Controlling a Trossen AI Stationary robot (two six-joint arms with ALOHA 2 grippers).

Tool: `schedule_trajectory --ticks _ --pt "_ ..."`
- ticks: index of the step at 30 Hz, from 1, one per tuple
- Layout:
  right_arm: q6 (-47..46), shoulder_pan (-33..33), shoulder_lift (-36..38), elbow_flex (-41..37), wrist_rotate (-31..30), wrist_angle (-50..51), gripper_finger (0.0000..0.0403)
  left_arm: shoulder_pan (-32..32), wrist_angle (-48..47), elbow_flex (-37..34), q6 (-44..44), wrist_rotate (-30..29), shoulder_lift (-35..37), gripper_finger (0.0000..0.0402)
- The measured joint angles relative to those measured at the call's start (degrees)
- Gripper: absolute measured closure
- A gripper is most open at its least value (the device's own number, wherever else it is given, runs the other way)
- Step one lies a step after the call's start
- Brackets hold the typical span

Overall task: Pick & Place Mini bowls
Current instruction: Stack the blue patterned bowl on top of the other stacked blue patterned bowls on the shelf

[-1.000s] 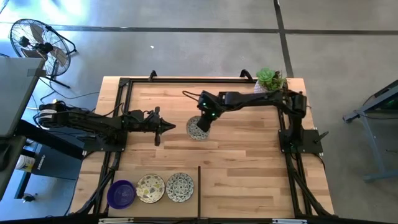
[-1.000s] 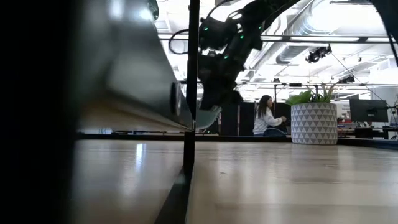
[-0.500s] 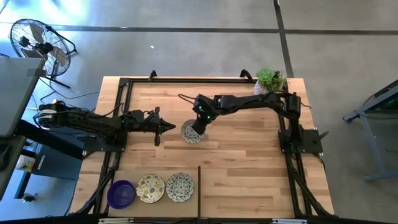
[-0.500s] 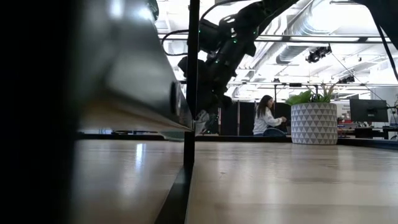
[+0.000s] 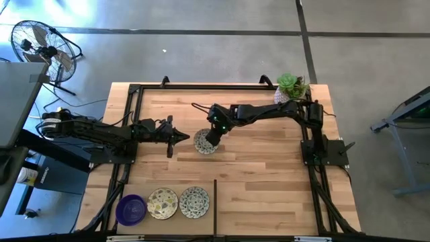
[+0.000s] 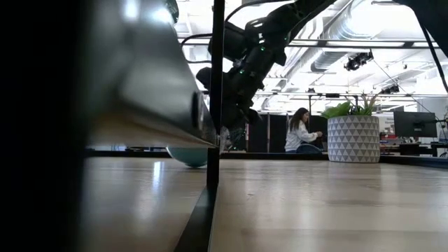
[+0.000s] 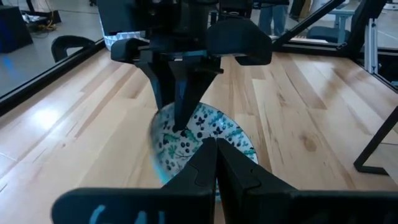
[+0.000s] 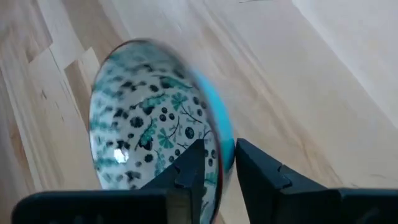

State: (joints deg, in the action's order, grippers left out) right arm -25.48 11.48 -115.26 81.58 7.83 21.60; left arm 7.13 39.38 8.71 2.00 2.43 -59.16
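**Right pincer astride the rim of a patterned bowl at mid-bench**

The right pincer (image 8: 217,163) stood over the rim of a floral mini bowl (image 5: 203,142), one finger inside the rim and one outside, with a narrow gap between them; whether they still pinched the rim I cannot tell. In the high view this bowl sat near the middle of the bench (image 5: 269,168), and in the low view its pale underside appeared to rest on the wood. The left pincer (image 5: 183,137) lay just beside the bowl at its nine o'clock, fingers pressed together and holding nothing.

Nearest the front edge, at about seven o'clock from the bench centre, three more mini bowls stood in a row: a purple bowl (image 5: 131,208), a cream speckled bowl (image 5: 162,203) and a grey-green speckled bowl (image 5: 194,202), each just beside the next. A dark upright bar (image 5: 215,202) rose from the front edge just beside the last of them.

Farther back, at one o'clock, a white potted plant (image 5: 291,86) occupied the far corner. Beyond the bench, at ten o'clock, a floor fan (image 5: 37,42) stood on the concrete. In the low view a seated person (image 6: 299,131) showed in the room behind.
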Motion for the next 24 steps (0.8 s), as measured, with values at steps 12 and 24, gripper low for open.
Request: schedule_trajectory --ticks 12,24 --pt "1.95 -0.25 3.65 0.0 -8.99 0.37 0.0252 -0.02 -0.09 0.0 -0.12 1.19 0.0 0.0402" --pt "16.25 -5.93 12.0 -8.48 -15.98 -9.9 0.0286 -0.02 -0.53 0.0 -0.24 1.03 0.0 0.0401"
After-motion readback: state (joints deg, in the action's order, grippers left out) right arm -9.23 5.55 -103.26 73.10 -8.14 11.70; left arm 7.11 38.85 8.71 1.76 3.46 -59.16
